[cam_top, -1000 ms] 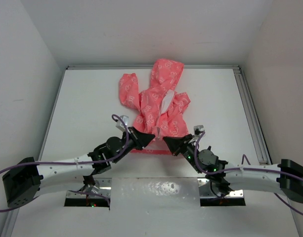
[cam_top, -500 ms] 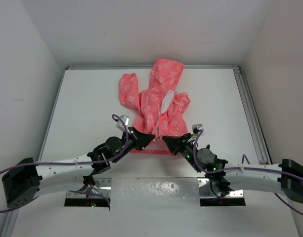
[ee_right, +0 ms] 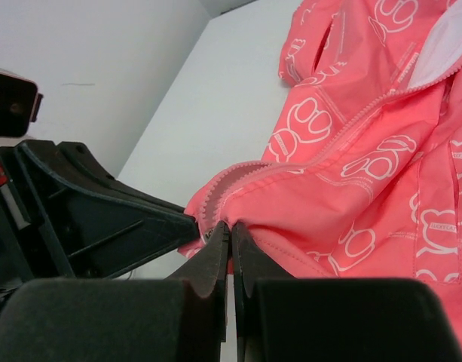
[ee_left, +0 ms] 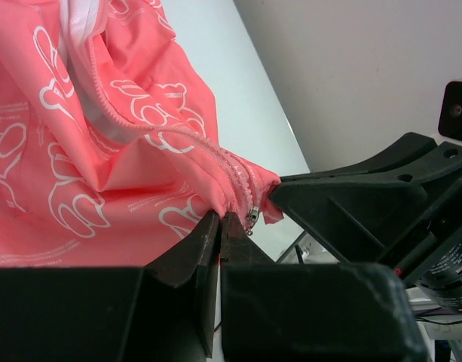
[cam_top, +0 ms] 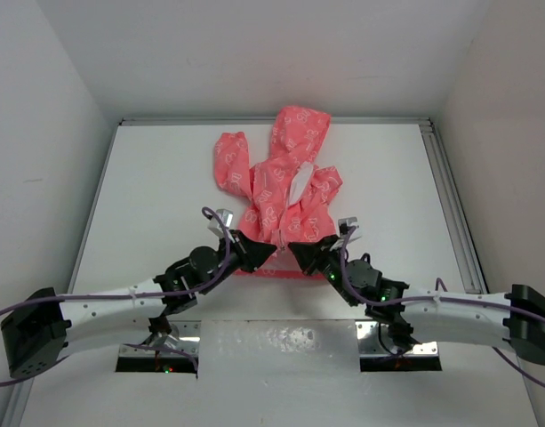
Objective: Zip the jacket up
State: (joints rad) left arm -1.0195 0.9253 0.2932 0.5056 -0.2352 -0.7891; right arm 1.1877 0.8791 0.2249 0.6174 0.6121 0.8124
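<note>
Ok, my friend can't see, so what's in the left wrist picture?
The left arm's black fingers, shut, pinch the bottom corner of a thin coral-pink jacket with white outline print, beside its zipper and small metal slider. The right arm's black fingers meet the same corner from the right.

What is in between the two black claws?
The bottom of the jacket, its zipper end and small metal slider, lies between the left gripper and the right gripper. The left wrist view shows it closest.
</note>
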